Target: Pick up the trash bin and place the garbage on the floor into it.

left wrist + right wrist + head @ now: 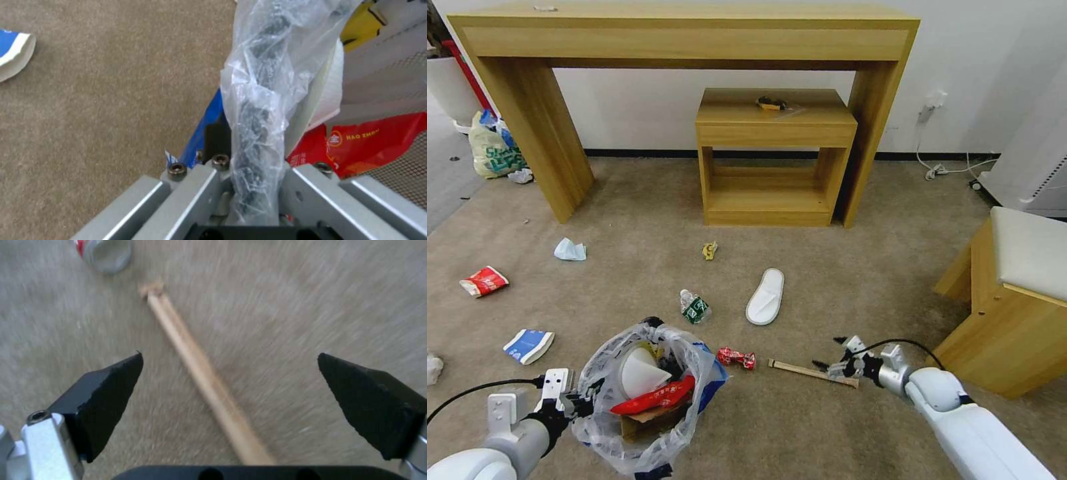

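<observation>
You are in a plain room, like a home or hotel room: soft tan carpet, a white wall, a tall wooden bench, a small wooden shelf table, and a padded stool.

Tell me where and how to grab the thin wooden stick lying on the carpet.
Grip the thin wooden stick on its shaft near the end closest to the right gripper, coming down at a slant from above. It lies flat on the beige carpet, long and narrow, so the open fingers should straddle it across its width, as they are now lined up.
</observation>
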You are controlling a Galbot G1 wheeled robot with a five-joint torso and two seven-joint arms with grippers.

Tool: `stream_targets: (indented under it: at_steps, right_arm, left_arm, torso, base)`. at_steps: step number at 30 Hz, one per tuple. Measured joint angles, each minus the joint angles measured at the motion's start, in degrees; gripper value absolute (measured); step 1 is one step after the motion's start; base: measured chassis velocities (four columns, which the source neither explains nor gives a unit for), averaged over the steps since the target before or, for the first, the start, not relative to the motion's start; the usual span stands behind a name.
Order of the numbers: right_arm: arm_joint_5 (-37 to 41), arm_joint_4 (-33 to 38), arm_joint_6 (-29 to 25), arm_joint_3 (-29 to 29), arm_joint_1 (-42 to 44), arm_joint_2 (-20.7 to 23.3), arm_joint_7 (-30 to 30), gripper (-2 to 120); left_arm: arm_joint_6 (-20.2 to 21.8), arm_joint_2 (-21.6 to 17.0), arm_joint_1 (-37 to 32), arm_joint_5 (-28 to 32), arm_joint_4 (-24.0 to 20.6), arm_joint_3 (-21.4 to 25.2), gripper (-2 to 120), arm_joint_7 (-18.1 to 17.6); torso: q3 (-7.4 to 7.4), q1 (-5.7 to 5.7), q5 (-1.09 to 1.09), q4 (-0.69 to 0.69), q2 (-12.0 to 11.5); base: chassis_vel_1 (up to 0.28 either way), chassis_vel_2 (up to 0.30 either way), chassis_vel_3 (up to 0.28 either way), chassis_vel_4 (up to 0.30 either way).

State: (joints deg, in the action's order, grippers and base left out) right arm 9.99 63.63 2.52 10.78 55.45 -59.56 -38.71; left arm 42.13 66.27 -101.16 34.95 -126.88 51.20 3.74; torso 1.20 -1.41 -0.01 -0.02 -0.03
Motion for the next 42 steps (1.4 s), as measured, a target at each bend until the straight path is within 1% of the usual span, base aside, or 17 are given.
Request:
stream_targets:
  at_steps: [1, 4, 6, 8, 9, 12, 13, 15, 16, 19, 23, 33, 35, 37, 39, 41, 42]
  right_arm:
    - [0.0, 0.0, 0.0, 0.0, 0.0, 0.0, 0.0, 100]
    - [-1.1, -5.6, -0.7, -1.6, -2.4, -2.1, -0.9, 100]
    - [-1.2, -6.8, -0.8, -2.0, -3.0, -2.6, -1.0, 100]
    - [-1.2, -9.4, -0.9, -2.5, -4.4, -3.7, -1.1, 95]
    - [-1.2, -9.4, -0.9, -2.5, -4.4, -3.7, -1.1, 95]
    - [-2.0, -11.9, -2.0, -2.6, -5.6, -4.8, -1.2, 80]
    - [-2.0, -11.9, -2.0, -2.6, -5.6, -4.8, -1.2, 80]
    - [-2.2, -12.7, -2.3, -2.6, -5.9, -5.0, -1.2, 69]
    - [-2.2, -12.7, -2.3, -2.6, -5.9, -5.0, -1.2, 69]
    - [-3.1, -14.9, -3.3, -2.4, -6.9, -6.6, -1.0, 54]
    - [-3.9, -16.2, -3.7, -2.3, -7.6, -7.8, -0.8, 48]
    - [-5.8, -17.8, -4.3, -2.1, -8.7, -9.1, -0.5, 39]
    - [-6.1, -18.1, -4.4, -2.0, -8.8, -9.4, -0.4, 36]
    - [-6.5, -18.4, -4.5, -1.9, -8.8, -9.7, -0.3, 28]
    - [-6.6, -18.4, -4.5, -1.9, -8.7, -9.8, -0.3, 25]
    - [-6.8, -18.5, -4.5, -1.8, -8.5, -10.1, -0.1, 15]
    - [-6.8, -18.5, -4.5, -1.8, -8.5, -10.1, -0.1, 15]
  left_arm:
    - [0.0, 0.0, 0.0, 0.0, 0.0, 0.0, 0, 0.0]
    - [0.0, -0.3, 0.2, 0.2, 0.0, -0.1, 0, -0.3]
    - [0.0, -0.3, 0.3, 0.3, 0.0, -0.1, 0, -0.4]
    - [0.0, -0.5, 0.5, 0.7, 0.1, -0.3, 0, -0.7]
    - [0.0, -0.5, 0.5, 0.7, 0.1, -0.3, 0, -0.7]
    - [0.0, -0.8, 1.0, 0.9, 0.4, -0.6, 0, -0.9]
    - [0.0, -0.8, 1.0, 0.9, 0.4, -0.6, 0, -0.9]
    - [0.0, -1.0, 1.2, 0.9, 0.5, -0.8, 0, -1.0]
    - [0.0, -1.0, 1.2, 0.9, 0.5, -0.8, 0, -1.0]
    - [0.0, -1.0, 1.5, 0.9, 0.9, -1.1, 0, -1.0]
    - [0.0, -1.1, 1.6, 0.9, 1.0, -1.1, 0, -1.0]
    - [0.0, -1.3, 1.9, 1.1, 1.5, -1.0, 0, -0.8]
    - [0.0, -1.4, 2.1, 1.2, 1.7, -1.0, 0, -0.8]
    - [0.0, -1.6, 2.3, 1.4, 1.8, -1.0, 0, -0.8]
    - [0.0, -1.7, 2.4, 1.5, 1.9, -1.0, 0, -0.8]
    - [0.0, -1.8, 2.6, 1.7, 2.1, -1.0, 0, -0.7]
    - [0.0, -1.8, 2.6, 1.7, 2.1, -1.0, 0, -0.7]
  torso:
    - [0.00, 0.00, 0.00, 0.00, 0.0]
    - [0.00, 0.00, 0.00, 0.00, 0.0]
    - [0.00, 0.00, -0.01, 0.00, 0.0]
    - [0.00, 0.00, 0.00, 0.00, 0.0]
    - [0.00, 0.00, 0.00, 0.00, 0.0]
    - [0.00, 0.00, 0.00, 0.00, 0.0]
    - [0.00, 0.00, 0.00, 0.00, 0.0]
    - [0.00, 0.00, -0.02, 0.00, 0.0]
    - [0.00, 0.00, -0.02, 0.00, 0.0]
    - [-0.01, 0.01, -0.02, -0.02, 0.0]
    - [-0.01, 0.01, -0.03, -0.02, 0.0]
    - [-0.02, 0.01, -0.04, -0.03, 0.0]
    - [-0.02, 0.01, -0.05, -0.04, 0.0]
    - [-0.02, 0.01, -0.02, -0.02, 0.0]
    - [-0.02, 0.01, -0.03, -0.02, 0.0]
    - [-0.02, 0.01, -0.01, -0.01, 0.0]
    - [-0.02, 0.01, -0.01, -0.01, 0.0]
  base:
    - [0.000, 0.000, 0.000, 0.000]
    - [0.000, 0.000, 0.000, 0.000]
    - [0.000, 0.000, 0.000, 0.000]
    - [0.000, 0.000, 0.000, 0.000]
    - [0.000, 0.000, 0.000, 0.000]
    - [0.000, 0.000, 0.000, 0.000]
    - [0.000, 0.000, 0.000, 0.000]
    - [0.000, 0.000, 0.000, 0.000]
    - [0.000, 0.000, 0.000, 0.000]
    - [0.000, 0.000, 0.000, 0.000]
    - [0.000, 0.000, 0.000, 0.000]
    - [0.000, 0.000, 0.000, 0.000]
    - [0.000, 0.000, 0.000, 0.000]
    - [0.000, 0.000, 0.000, 0.000]
    - [0.000, 0.000, 0.000, 0.000]
    - [0.000, 0.000, 0.000, 0.000]
    - [0.000, 0.000, 0.000, 0.000]
